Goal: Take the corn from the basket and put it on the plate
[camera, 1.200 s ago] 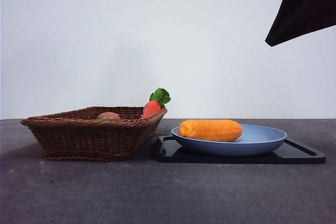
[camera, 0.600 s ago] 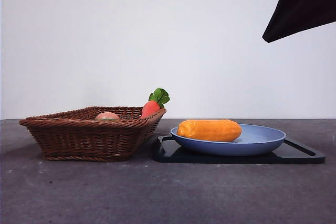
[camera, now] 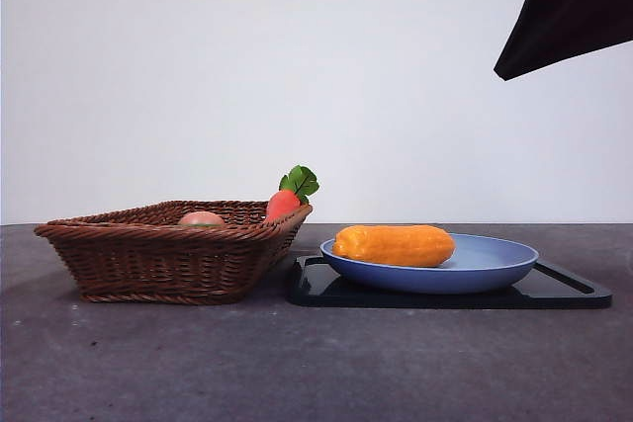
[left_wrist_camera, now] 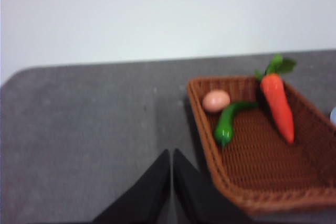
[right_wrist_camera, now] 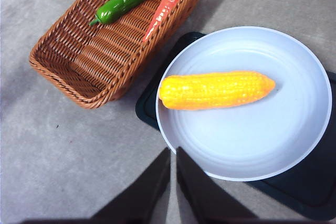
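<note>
- The corn (right_wrist_camera: 216, 89) lies on its side in the plate (right_wrist_camera: 294, 145), set toward the basket side, with nothing gripping it; the raised rim keeps it from rolling off, so the placing looks done.
- The plate sits on a flat black tray (camera: 569, 292), which lifts it slightly off the grey table (camera: 316, 373).
- The basket (camera: 168, 254) stands just beside the tray, close enough that the carry from one to the other is short. It holds only the other items: a carrot (right_wrist_camera: 170, 1) leaning along one wall with its leaves over the rim, a green pepper (right_wrist_camera: 128, 1) and a small peach-coloured egg-like piece (left_wrist_camera: 216, 100).
- The right gripper (right_wrist_camera: 173, 153) hangs high above the plate's near edge, jaws pressed together and holding nothing; I judge it a lifted-clear pose after release.
- The left gripper (left_wrist_camera: 171, 156) is moving down beside the basket, jaws likewise closed and empty.
</note>
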### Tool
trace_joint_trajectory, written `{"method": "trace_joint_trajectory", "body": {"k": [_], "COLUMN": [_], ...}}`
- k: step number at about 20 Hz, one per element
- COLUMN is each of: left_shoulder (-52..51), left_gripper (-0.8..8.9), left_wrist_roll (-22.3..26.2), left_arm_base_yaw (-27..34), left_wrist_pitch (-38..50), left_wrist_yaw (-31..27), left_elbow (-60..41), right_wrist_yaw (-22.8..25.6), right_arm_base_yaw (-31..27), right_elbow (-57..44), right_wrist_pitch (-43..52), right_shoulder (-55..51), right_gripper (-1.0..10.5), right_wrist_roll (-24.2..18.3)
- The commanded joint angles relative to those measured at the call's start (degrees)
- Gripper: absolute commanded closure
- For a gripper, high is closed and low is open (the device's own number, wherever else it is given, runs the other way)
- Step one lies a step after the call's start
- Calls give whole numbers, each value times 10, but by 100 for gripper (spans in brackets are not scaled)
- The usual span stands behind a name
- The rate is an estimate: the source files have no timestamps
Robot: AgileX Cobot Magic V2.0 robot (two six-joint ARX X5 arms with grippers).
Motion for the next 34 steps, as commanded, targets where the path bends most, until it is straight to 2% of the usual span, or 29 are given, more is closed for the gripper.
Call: {"method": "trace_joint_trajectory", "body": {"k": [1, 9, 14, 34], "left_shoulder": [-30, -120, -119, -119], "left_gripper": [806, 806, 806, 806], "left_wrist_roll": [-9, -18, -20, -20], "left_arm_base_yaw": [1, 1, 1, 1], "left_wrist_pitch": [2, -31, -61, -60], "left_wrist_yaw": [-2, -2, -2, -2], "left_elbow": [-31, -99, -114, -114], "right_wrist_yaw": [-1, -1, -1, 0], "right_arm_base_yaw": [2, 2, 2, 2], "right_elbow": [4, 4, 4, 4], "right_wrist_pitch": [6, 6, 6, 9], "right_shoulder": [3, 3, 3, 3], "right_gripper": [944, 944, 944, 944], "right_wrist_roll": [-3, -3, -3, -3]}}
